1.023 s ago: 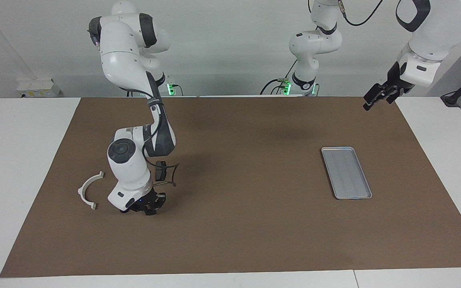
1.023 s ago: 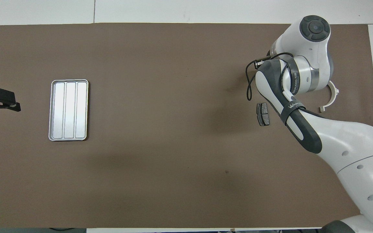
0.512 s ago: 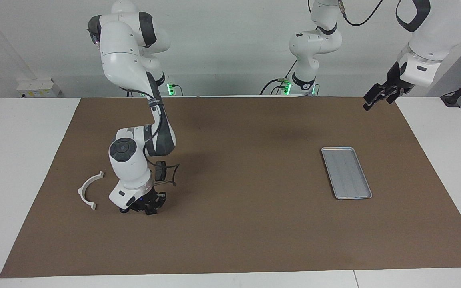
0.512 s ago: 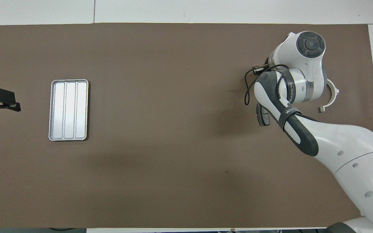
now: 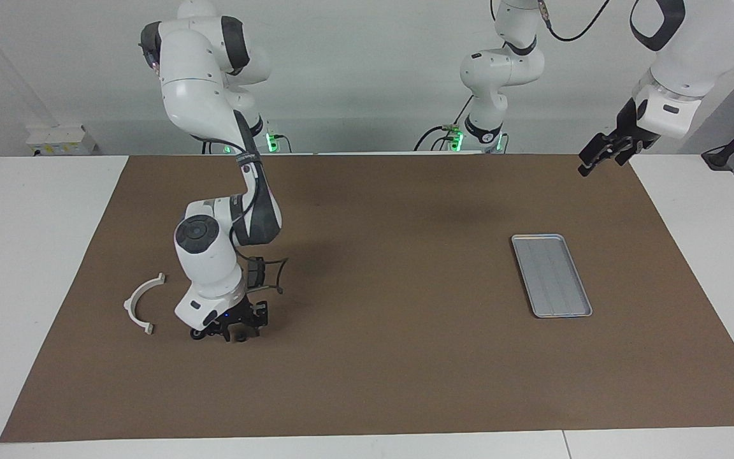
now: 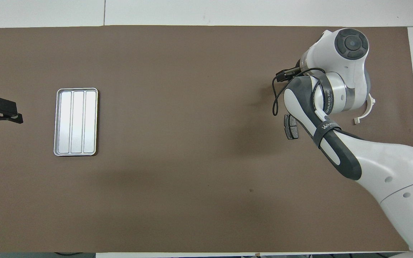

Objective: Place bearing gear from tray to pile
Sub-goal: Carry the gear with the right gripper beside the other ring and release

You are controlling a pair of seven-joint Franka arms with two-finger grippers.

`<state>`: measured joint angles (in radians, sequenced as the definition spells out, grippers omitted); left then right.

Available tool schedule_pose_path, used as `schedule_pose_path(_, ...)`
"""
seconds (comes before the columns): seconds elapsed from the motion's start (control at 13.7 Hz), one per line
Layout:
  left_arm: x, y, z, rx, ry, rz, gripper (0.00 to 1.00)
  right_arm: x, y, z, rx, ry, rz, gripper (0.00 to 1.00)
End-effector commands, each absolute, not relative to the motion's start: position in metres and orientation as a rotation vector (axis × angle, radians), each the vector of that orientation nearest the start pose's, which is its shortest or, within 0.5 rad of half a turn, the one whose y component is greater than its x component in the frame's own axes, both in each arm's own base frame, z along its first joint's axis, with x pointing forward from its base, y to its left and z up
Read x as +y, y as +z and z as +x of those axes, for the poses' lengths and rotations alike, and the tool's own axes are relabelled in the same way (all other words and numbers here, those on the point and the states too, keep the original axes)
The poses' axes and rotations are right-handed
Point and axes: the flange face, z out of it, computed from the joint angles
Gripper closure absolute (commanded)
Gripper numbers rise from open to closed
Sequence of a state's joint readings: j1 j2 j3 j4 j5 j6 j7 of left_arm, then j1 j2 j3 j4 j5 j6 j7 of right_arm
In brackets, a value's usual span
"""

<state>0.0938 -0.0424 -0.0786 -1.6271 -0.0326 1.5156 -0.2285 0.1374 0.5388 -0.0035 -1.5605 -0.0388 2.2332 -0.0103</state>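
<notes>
My right gripper is down at the mat beside the white half-ring bracket of the pile, and its fingers stand apart. A small dark piece, the bearing gear, shows on the mat just under them, mostly hidden. In the overhead view the right wrist covers the gripper and the gear. One dark brake-pad piece lies beside the arm, nearer to the robots than the gripper. The silver tray lies bare toward the left arm's end. My left gripper waits in the air over the mat's edge at that end, open and holding nothing.
A brown mat covers most of the white table. A black cable loop hangs from the right wrist. The half-ring bracket is partly under the right arm in the overhead view.
The right gripper's fingers have spread apart low over the mat, and the wrist has risen a little. The left arm, tray and bracket have not moved.
</notes>
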Motion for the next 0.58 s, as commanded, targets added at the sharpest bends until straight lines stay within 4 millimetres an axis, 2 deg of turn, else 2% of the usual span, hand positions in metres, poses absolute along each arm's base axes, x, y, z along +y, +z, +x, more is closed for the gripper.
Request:
schedule_pose_path(0.0,0.003,0.619,0.528,-0.371,0.127,-3.134,0.00,0.084,0.372,0.688,-0.266,-0.195,-3.142,0.00)
schedule_pose_path(0.22,0.003,0.619,0.528,-0.369,0.127,-3.134,0.00,0.078,0.411,0.678,-0.252,-0.179,-3.148,0.00)
schedule_pose_path(0.37,0.003,0.619,0.528,-0.369,0.127,-3.134,0.00,0.057,0.438,0.669,-0.208,-0.152,-3.154,0.00)
schedule_pose_path(0.51,0.003,0.619,0.528,-0.369,0.125,-3.135,0.00,0.049,0.477,0.652,-0.194,-0.120,-3.155,0.00)
